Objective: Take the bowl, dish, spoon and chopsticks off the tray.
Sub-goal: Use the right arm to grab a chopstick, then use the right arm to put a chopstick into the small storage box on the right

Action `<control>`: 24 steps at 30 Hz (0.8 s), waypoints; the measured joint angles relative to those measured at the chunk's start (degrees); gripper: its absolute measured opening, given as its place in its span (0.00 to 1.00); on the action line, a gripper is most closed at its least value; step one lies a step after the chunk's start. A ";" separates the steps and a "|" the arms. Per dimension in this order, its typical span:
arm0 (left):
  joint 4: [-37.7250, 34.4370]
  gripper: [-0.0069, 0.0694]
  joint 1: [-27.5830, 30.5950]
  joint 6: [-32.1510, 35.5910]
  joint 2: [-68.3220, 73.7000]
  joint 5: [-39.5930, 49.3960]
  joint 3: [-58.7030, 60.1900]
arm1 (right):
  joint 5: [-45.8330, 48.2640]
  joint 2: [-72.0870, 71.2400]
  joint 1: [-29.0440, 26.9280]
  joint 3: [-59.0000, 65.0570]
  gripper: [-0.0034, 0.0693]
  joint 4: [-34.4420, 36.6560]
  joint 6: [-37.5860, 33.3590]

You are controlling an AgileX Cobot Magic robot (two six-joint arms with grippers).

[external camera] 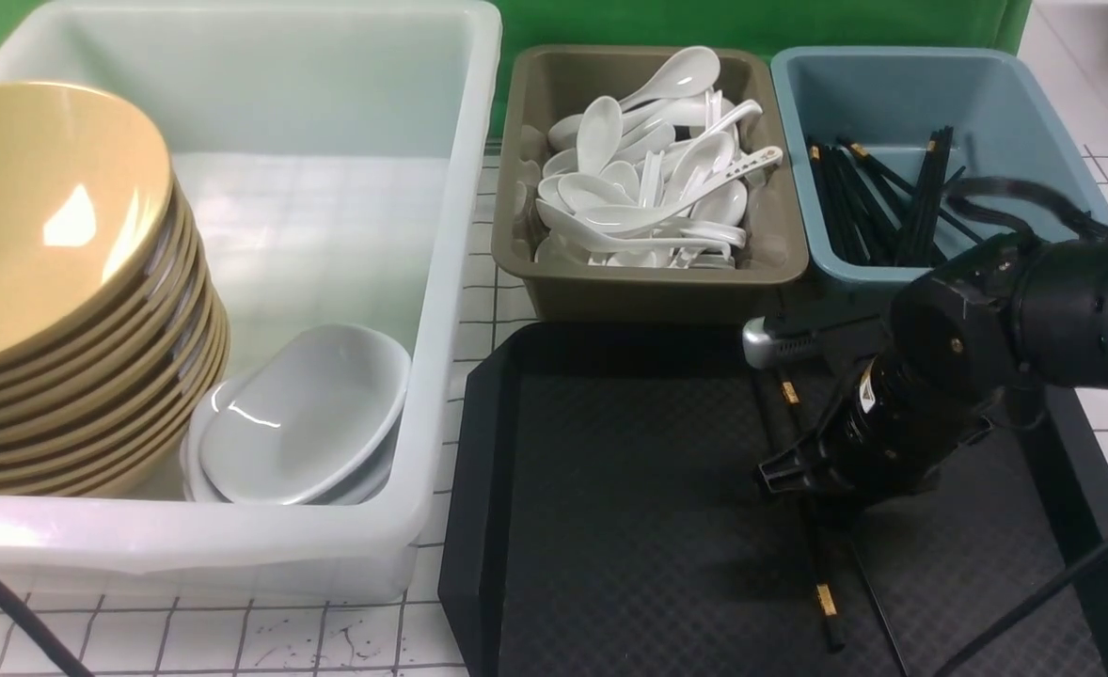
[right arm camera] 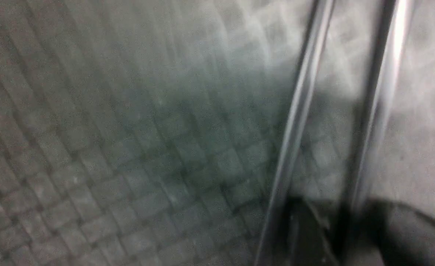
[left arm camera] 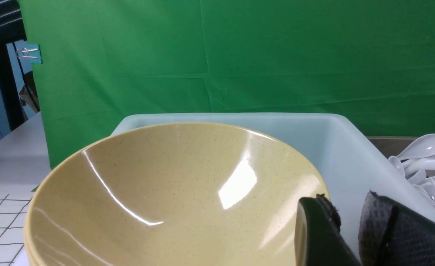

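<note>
The black tray [external camera: 610, 489] lies front right, and only the black chopsticks [external camera: 822, 574] show on it. My right gripper [external camera: 784, 475] is down at the tray over them. In the blurred right wrist view the two chopsticks [right arm camera: 298, 111] run side by side over the tray [right arm camera: 129, 147]. One passes between my right gripper's fingers [right arm camera: 345, 236], and I cannot tell whether they grip it. The yellow bowl [external camera: 37, 216] tops a stack and the white dish [external camera: 300, 414] lies on other dishes, both in the tub. My left gripper [left arm camera: 348, 218] is nearly closed and empty beside the bowl [left arm camera: 165, 192]. The marked spoon is in the olive bin.
The big translucent tub [external camera: 451, 282] stands left of the tray. An olive bin [external camera: 516, 188] full of white spoons [external camera: 648, 179] and a blue bin [external camera: 799, 188] of black chopsticks stand behind the tray. A green backdrop rises at the back.
</note>
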 joint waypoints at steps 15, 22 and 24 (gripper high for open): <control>0.00 0.27 0.00 0.00 0.00 -0.66 0.00 | 4.97 -5.58 -0.17 0.44 0.14 -0.05 -7.56; 0.00 0.27 0.00 0.05 0.00 -2.34 0.00 | -3.85 -21.78 -0.63 -3.11 0.14 -3.39 -10.20; 0.00 0.27 0.00 0.05 0.00 -2.34 0.00 | -18.11 -23.23 -3.04 -4.98 0.14 -8.46 -8.84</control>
